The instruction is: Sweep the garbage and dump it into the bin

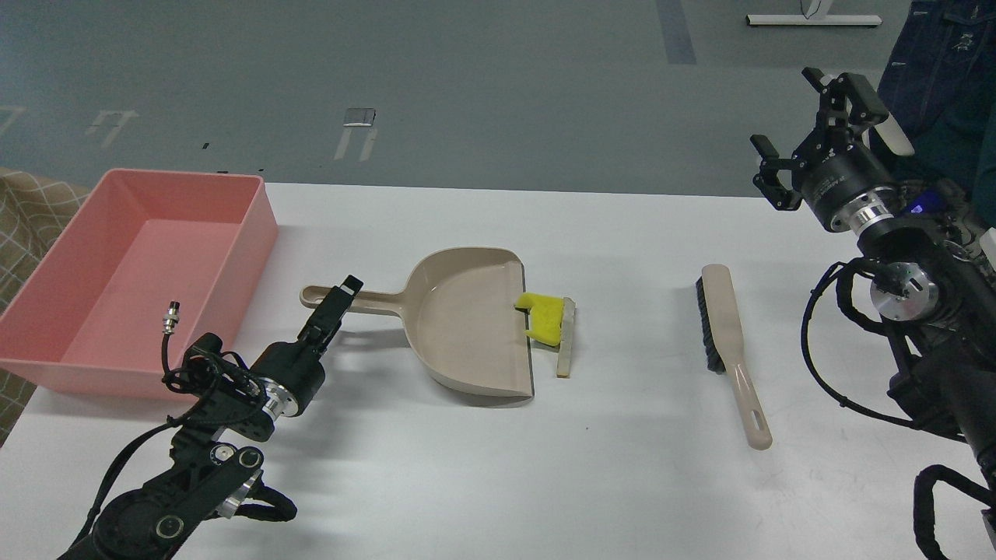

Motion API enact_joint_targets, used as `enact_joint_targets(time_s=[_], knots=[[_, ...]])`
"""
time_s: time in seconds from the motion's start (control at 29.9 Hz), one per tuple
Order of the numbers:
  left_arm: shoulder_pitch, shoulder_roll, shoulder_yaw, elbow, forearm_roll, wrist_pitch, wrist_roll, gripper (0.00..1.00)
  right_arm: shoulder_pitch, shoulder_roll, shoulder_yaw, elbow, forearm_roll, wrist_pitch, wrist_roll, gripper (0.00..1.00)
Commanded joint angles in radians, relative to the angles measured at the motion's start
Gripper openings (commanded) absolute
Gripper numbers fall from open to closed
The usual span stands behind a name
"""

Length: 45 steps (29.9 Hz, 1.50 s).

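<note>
Head view, only one.

Left gripper is sitting over the dustpan handle, near its left end. Jaws are reading edge-on and dark; cannot tell how far open, or whether they're touching the handle. Right gripper is hanging high at far right, well apart from everything, jaws spread wide, holding nothing.

Garbage: yellow chunk is lying at the dustpan's right lip, part over the edge. Stick is lying just right of it on the surface, parallel to the lip, touching or nearly touching the chunk. Neither looks fully inside the pan. Bin is sitting at far left, nothing visible in it.

Step, my read: setup for the sweep. Left is going for the pan handle, and the brush is lying untouched, right of centre, handle pointing near. Next calls for the right arm to come down and take that handle, then push leftward across stick and chunk while the left is pinning the pan flat.

Materials: pan and brush are smooth beige plastic, bristles black. The pan has a dark strip along its lip. Chunk is looking spongy, notched, likely light and bouncy. Stick is thin and flat, so it may slide under the bristles. Bin is pink plastic, shallow, plain-walled. Surface is white, matte.
</note>
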State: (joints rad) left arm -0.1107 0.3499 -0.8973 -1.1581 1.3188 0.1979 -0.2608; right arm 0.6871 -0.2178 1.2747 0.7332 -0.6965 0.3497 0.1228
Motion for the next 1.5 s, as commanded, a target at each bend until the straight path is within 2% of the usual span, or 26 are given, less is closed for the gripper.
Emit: enact_joint_targets(time_s=[0.0, 0.1, 0.17, 0.3, 0.37, 0.4, 0.5, 0.57, 0.6, 0.64, 0.7, 0.77, 0.9, 1.04, 1.17, 1.37, 1.47], knots=[[-0.006, 0.000, 0.001, 0.000, 0.003, 0.000, 0.009, 0.79, 0.000, 0.000, 0.000, 0.000, 0.000, 0.000, 0.000, 1.00], [-0.009, 0.001, 0.001, -0.002, 0.002, -0.002, 0.026, 0.67, -0.001, 0.000, 0.000, 0.000, -0.001, 0.000, 0.000, 1.00], [-0.011, 0.001, 0.001, -0.002, 0.002, -0.002, 0.028, 0.65, -0.001, 0.000, 0.000, 0.000, -0.001, 0.000, 0.000, 1.00], [-0.011, 0.000, 0.000, -0.002, 0.000, -0.002, 0.031, 0.54, -0.003, 0.000, 0.000, 0.000, -0.001, 0.000, 0.000, 1.00], [-0.011, 0.000, 0.000, -0.002, -0.001, 0.000, 0.031, 0.52, -0.003, 0.000, 0.000, 0.000, -0.001, 0.000, 0.000, 1.00], [-0.011, -0.002, 0.000, -0.002, -0.003, 0.000, 0.031, 0.47, -0.003, 0.000, 0.000, 0.000, -0.001, 0.000, 0.000, 1.00], [-0.011, -0.006, 0.000, -0.006, -0.004, 0.000, 0.031, 0.21, -0.003, 0.002, 0.000, 0.000, -0.001, 0.000, 0.000, 1.00], [-0.011, -0.006, 0.000, -0.008, -0.003, 0.000, 0.032, 0.14, -0.003, 0.000, 0.000, 0.000, -0.001, 0.000, 0.000, 1.00], [-0.012, -0.008, 0.000, -0.011, -0.003, 0.000, 0.034, 0.03, -0.001, 0.000, 0.000, 0.000, -0.001, 0.000, 0.000, 1.00], [-0.014, -0.008, 0.000, -0.011, -0.001, 0.002, 0.037, 0.00, -0.001, 0.000, 0.000, 0.000, -0.001, 0.000, 0.000, 1.00], [-0.017, -0.008, -0.002, -0.018, 0.000, 0.005, 0.101, 0.00, 0.002, 0.000, 0.000, 0.000, -0.001, 0.002, 0.000, 1.00], [-0.026, -0.006, 0.000, -0.018, 0.000, 0.009, 0.130, 0.00, 0.003, 0.000, -0.001, 0.000, -0.001, 0.003, 0.000, 1.00], [-0.037, -0.006, 0.000, -0.018, 0.000, 0.011, 0.129, 0.00, 0.003, -0.015, -0.035, 0.003, -0.001, 0.003, -0.002, 1.00], [-0.056, -0.006, 0.000, -0.020, 0.008, 0.015, 0.126, 0.00, 0.002, -0.084, -0.123, 0.028, 0.000, 0.005, -0.002, 1.00], [-0.081, -0.003, 0.001, -0.020, 0.014, 0.054, 0.126, 0.00, -0.004, -0.216, -0.239, 0.136, 0.000, 0.006, -0.006, 1.00], [-0.086, 0.003, 0.000, -0.026, 0.016, 0.055, 0.126, 0.00, -0.020, -0.371, -0.357, 0.277, -0.001, 0.014, -0.015, 1.00], [-0.086, 0.014, 0.001, -0.043, 0.017, 0.054, 0.124, 0.00, -0.031, -0.495, -0.455, 0.394, -0.020, 0.018, -0.020, 1.00]])
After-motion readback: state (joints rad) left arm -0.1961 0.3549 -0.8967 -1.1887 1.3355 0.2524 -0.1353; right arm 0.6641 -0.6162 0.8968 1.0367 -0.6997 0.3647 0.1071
